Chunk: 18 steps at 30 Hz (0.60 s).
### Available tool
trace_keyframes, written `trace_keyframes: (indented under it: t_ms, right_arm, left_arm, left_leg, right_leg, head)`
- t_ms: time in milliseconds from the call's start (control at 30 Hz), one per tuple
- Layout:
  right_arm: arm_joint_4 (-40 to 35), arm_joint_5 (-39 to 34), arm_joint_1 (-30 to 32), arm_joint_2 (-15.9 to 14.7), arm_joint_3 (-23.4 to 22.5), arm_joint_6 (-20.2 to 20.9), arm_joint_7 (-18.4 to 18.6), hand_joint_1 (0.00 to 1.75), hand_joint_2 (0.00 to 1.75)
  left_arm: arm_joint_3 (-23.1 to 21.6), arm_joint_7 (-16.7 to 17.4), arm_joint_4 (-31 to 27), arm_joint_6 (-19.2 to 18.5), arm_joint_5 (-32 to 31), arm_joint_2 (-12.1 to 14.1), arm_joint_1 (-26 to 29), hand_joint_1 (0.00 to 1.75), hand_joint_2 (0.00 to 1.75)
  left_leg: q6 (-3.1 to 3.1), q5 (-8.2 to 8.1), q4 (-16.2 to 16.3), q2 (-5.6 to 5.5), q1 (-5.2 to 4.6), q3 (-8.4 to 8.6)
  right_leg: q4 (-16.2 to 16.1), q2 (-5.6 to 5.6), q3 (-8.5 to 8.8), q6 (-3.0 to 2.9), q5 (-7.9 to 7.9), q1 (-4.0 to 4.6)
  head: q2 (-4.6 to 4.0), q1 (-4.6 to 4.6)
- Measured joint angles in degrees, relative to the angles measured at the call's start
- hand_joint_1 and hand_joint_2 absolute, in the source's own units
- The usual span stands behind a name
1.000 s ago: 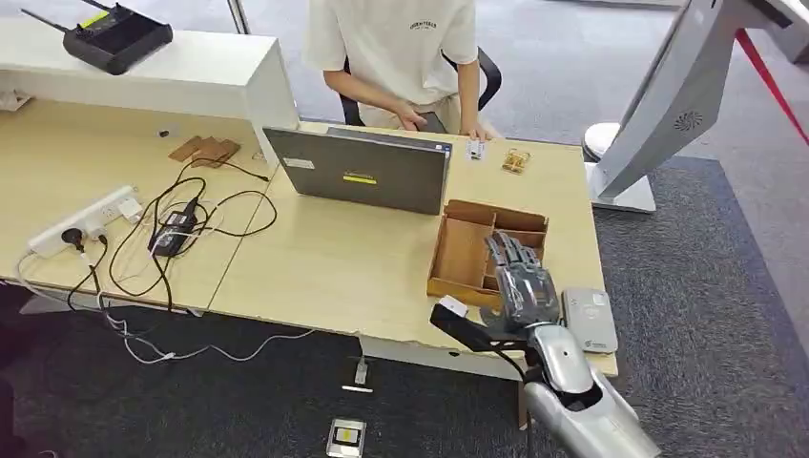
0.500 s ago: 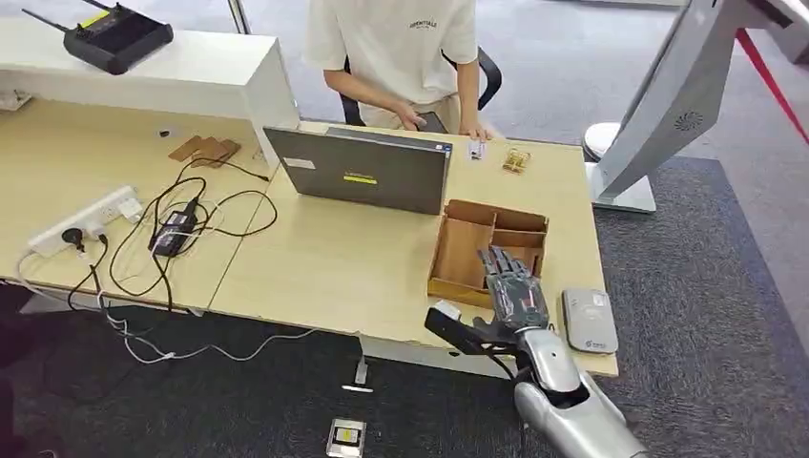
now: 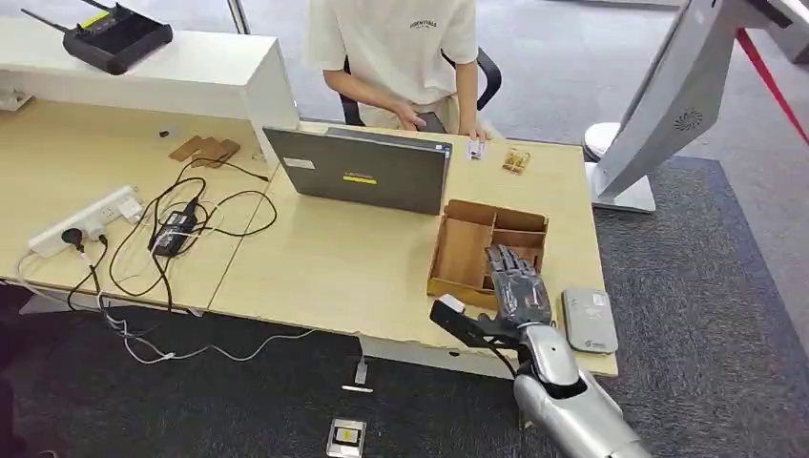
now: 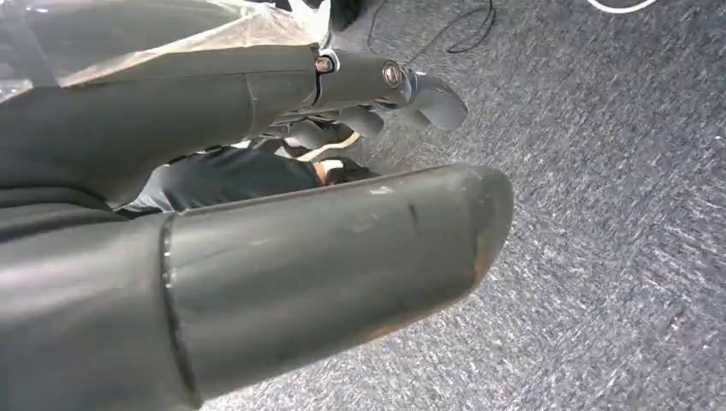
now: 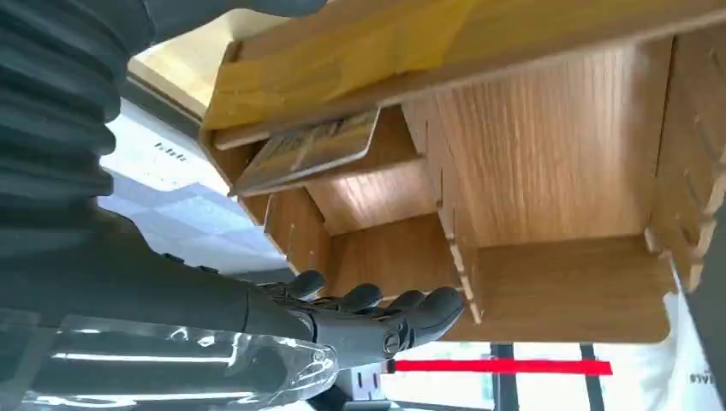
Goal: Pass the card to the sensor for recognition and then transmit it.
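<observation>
A wooden divided box (image 3: pixel 463 253) stands near the table's front right. My right hand (image 3: pixel 518 286) hovers over its near right compartment, fingers stretched out and holding nothing. In the right wrist view the card (image 5: pixel 308 150) leans at an angle in a compartment of the box (image 5: pixel 548 171), apart from my fingers (image 5: pixel 377 312). The grey card sensor (image 3: pixel 589 320) lies on the table just right of the hand, by the front edge. My left hand (image 4: pixel 377 94) hangs over grey carpet, holding nothing.
A grey laptop (image 3: pixel 367 172) stands behind the box, and a person (image 3: pixel 401 48) sits at the table's far side. A power strip (image 3: pixel 91 219) and cables (image 3: pixel 181 229) lie at left. A white stand (image 3: pixel 658 105) rises at right.
My right hand has drawn slightly back toward the table's front edge over the box and still holds nothing. Nothing else has moved.
</observation>
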Motion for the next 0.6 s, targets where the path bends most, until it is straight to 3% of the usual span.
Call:
trace_keyframes:
  t_ms: [600]
  right_arm:
    - [0.48,-1.23,-1.68,-2.3,-3.47,-3.28,0.9,0.0,1.75]
  left_arm:
    - [0.0,-0.81,0.92,1.2,1.25,0.0,1.37,0.0,0.0]
  left_leg:
    - [0.0,0.0,0.01,0.0,0.0,0.01]
  right_leg:
    - [-0.01,0.0,-0.01,0.0,0.0,-0.01]
  head:
    - [0.0,0.0]
